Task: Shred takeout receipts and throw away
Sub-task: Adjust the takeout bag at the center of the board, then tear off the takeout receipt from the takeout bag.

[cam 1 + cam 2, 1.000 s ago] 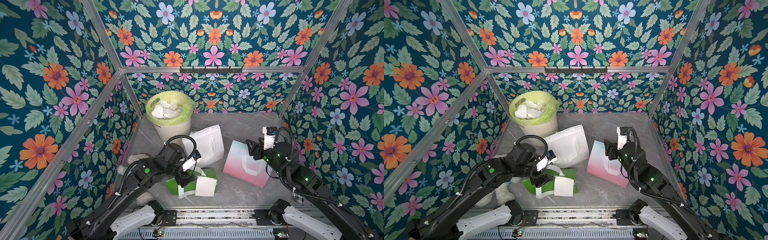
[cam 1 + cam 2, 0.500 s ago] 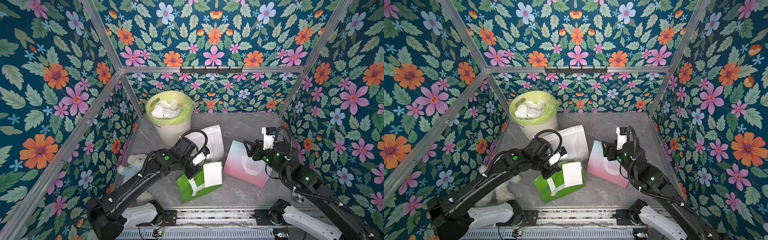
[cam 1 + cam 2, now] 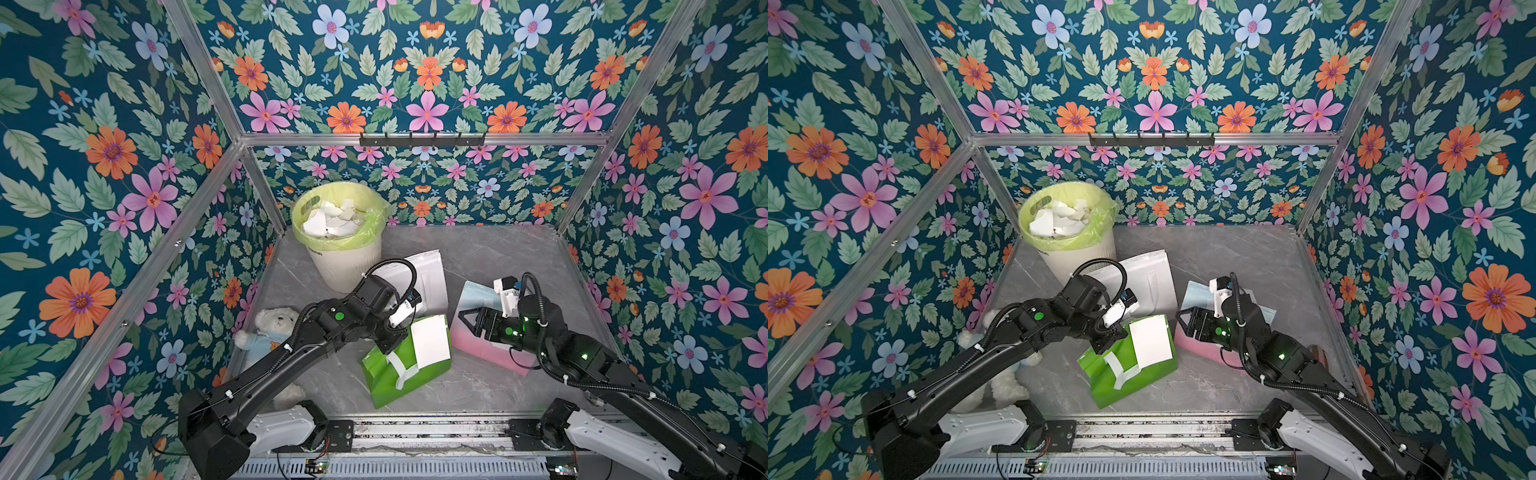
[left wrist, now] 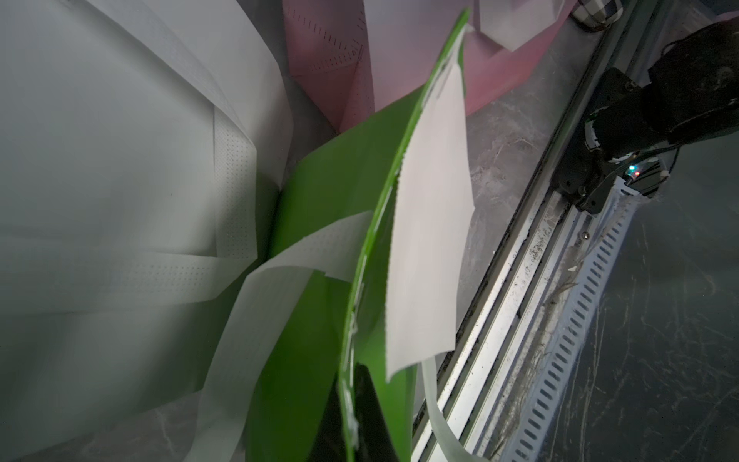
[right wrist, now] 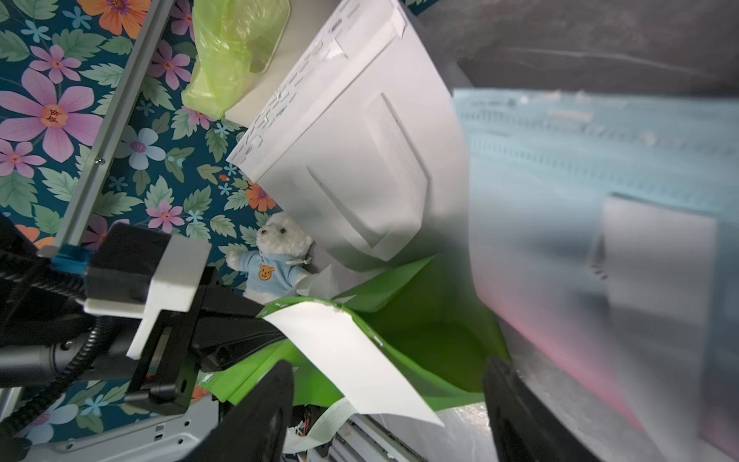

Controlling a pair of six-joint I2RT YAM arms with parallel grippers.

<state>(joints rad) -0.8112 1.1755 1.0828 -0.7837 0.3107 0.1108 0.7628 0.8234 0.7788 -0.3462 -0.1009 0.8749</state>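
A white takeout receipt lies against the face of a green bag near the front middle. My left gripper is shut on that bag's upper edge, holding it tilted up. In the left wrist view the left gripper pinches the green edge beside the receipt. My right gripper hangs open above a pink-and-blue bag, its jaws facing the receipt. In the right wrist view the right gripper has the receipt beyond its spread fingers.
A cream bin with a yellow-green liner holds torn white paper at the back left. A white tote bag lies behind the green bag. A teddy bear sits by the left wall. A metal rail runs along the front.
My left gripper shut on the green bag's edge and pulled it rightward. The right gripper opened wider and swung toward the green bag.
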